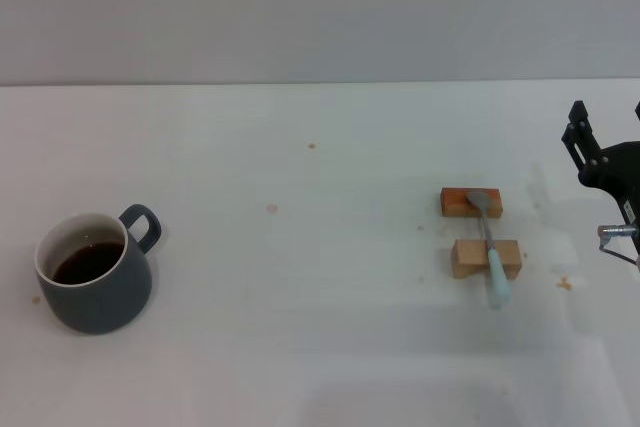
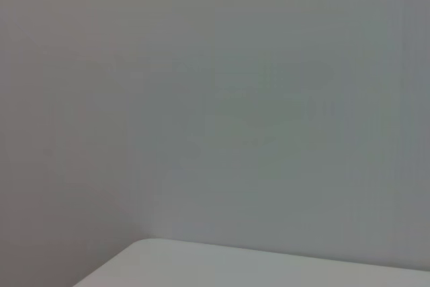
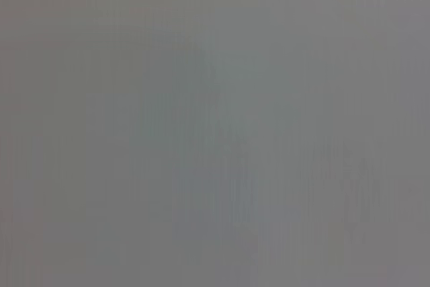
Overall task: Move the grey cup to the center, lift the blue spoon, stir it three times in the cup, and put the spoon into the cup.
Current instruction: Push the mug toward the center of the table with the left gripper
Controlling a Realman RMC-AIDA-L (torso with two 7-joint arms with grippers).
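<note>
Right pincer (image 1: 607, 122) hovers beside the blue spoon (image 1: 489, 241).

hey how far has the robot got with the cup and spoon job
Nothing looks done yet. The grey cup sits at the table's left side, not the center. The blue spoon lies across two wooden blocks on the right, untouched. The right gripper is at the right edge, holding nothing; the left gripper is not in view. Moving, lifting, stirring and placing all remain.
</note>
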